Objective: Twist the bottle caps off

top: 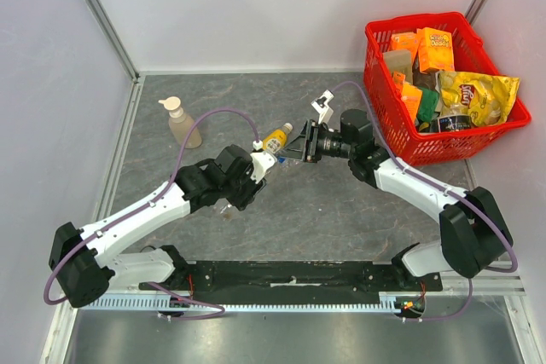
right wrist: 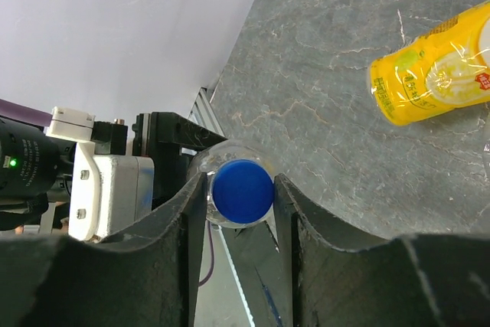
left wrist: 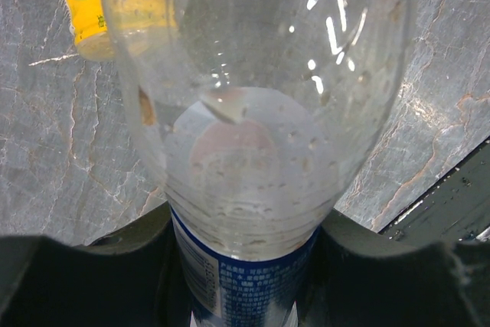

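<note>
Left claw (left wrist: pixel 245 266) closed on the labelled lower body of a clear bottle (left wrist: pixel 253 112), held above the table (right wrist: pixel 344 174) near its middle. The bottle's blue cap (right wrist: pixel 243 193) points towards the right claw (right wrist: pixel 240 188) and sits squarely between its two fingers, which stand narrowly spaced, one close on each side. Whether they already press the cap cannot be told. Beyond the pair, to the far side, a yellow juice bottle (right wrist: pixel 432 74) lies on its side on the table.
</note>
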Available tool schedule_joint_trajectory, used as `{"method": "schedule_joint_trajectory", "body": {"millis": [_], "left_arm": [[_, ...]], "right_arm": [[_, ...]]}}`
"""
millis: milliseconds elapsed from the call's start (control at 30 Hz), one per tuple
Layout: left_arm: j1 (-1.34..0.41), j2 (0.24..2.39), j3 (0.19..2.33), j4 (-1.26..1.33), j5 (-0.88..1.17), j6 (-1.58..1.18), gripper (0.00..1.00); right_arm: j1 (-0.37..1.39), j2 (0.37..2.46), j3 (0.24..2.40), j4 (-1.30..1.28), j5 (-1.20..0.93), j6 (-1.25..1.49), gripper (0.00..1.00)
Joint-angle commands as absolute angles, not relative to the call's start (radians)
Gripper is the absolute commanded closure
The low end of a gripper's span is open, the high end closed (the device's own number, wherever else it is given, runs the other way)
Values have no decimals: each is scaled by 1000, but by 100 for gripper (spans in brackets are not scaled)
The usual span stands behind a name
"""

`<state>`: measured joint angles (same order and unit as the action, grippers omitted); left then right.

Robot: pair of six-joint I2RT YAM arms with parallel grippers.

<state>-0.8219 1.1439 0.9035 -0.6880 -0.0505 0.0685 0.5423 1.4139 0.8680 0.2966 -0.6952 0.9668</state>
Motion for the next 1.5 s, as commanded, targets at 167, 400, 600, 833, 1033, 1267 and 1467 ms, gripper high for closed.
{"method": "schedule_joint_trajectory", "body": {"millis": [167,400,600,833,1033,1267,1467], "left_arm": [[-824,1157,922,-686,-54,52,80],[-824,1155,925,-689,-51,52,80],[-825,1137,931,-687,-20,54,80],[-824,1092,933,-661,69,52,80],[-824,1066,948,-652,169,54,81],[-824,1034,957,-627,349,77,81],[-824,1008,959,-592,560,92,81]], "right_arm": [[555,1422,885,351,-759,966,85],[558,1402,887,371,-785,930,100],[572,1373,920,348,-801,853,100],[586,1316,923,364,-841,785,100],[601,1235,917,383,-882,709,100],[607,1155,890,475,-959,696,100],[611,1109,854,649,-1023,771,100]]}}
